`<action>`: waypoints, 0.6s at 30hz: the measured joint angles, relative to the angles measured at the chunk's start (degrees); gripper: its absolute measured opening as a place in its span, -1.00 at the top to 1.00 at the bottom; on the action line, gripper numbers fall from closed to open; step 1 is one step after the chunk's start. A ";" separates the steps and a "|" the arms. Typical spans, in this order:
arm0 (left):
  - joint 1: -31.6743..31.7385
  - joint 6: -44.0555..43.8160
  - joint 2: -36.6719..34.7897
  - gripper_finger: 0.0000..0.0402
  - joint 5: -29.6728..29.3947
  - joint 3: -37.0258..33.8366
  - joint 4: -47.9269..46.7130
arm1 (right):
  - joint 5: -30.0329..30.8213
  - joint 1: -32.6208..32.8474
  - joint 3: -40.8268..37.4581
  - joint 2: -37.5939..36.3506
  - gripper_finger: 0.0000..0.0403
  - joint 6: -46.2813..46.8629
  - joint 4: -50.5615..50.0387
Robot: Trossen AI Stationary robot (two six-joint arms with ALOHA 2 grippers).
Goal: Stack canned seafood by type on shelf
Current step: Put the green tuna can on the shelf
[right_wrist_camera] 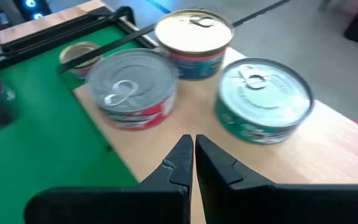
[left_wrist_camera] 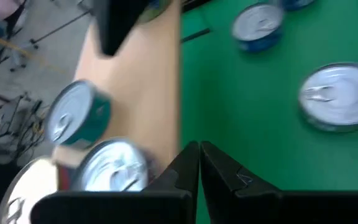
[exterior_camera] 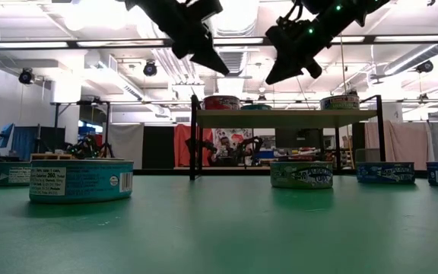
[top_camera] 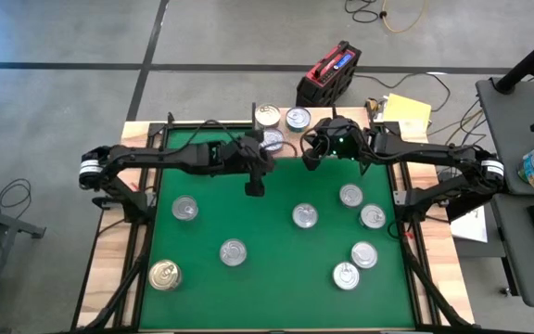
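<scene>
**Obs A:** While both arms hang over the far end, start with the big picture: green mat point(top_camera: 276, 250) carries nine tins scattered about; the shelf point(top_camera: 281, 130) at the far edge bears four. At its left end, a gold-topped tin point(right_wrist_camera: 194, 34), a silver-topped tin with a red label point(right_wrist_camera: 135, 87) and a silver-topped tin with a teal label point(right_wrist_camera: 263, 99) sit side by side, none stacked.

**Obs B:** Grippers?

**Obs A:** Left gripper point(top_camera: 254, 188) is raised above the mat just in front of the shelf, fingers pressed together, holding nothing. Right gripper point(top_camera: 311, 160) hovers at the shelf's near edge, jaws likewise closed, empty; the low view shows both well clear of the board.

**Obs B:** So the step in hand, as I judge it, is fetching the next tin. How to do it well?

**Obs A:** Match type first. A gold tin on the mat point(top_camera: 164, 275) looks a mate for the gold one shelved, but labels may differ; check the sides. Nearer candidates: the silver tin at centre point(top_camera: 305, 215), or the one near the left arm point(top_camera: 184, 208). Open wide before descending, straddle the rim squarely, lift straight. Set it concentric on its match; the pull-tabs could tilt a sloppy stack.
</scene>
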 joint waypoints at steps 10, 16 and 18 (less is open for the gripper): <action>-7.15 -0.73 -3.19 1.00 -12.53 -5.11 3.82 | -0.43 -2.45 0.00 0.02 0.95 -0.10 -0.39; -7.51 -3.01 -11.78 1.00 -8.83 -14.56 11.39 | -1.53 -2.45 0.00 0.00 0.95 -0.26 -0.74; -7.53 -3.99 -15.05 1.00 -7.39 -17.92 14.68 | -2.75 -2.45 0.00 0.00 0.95 -0.24 -0.98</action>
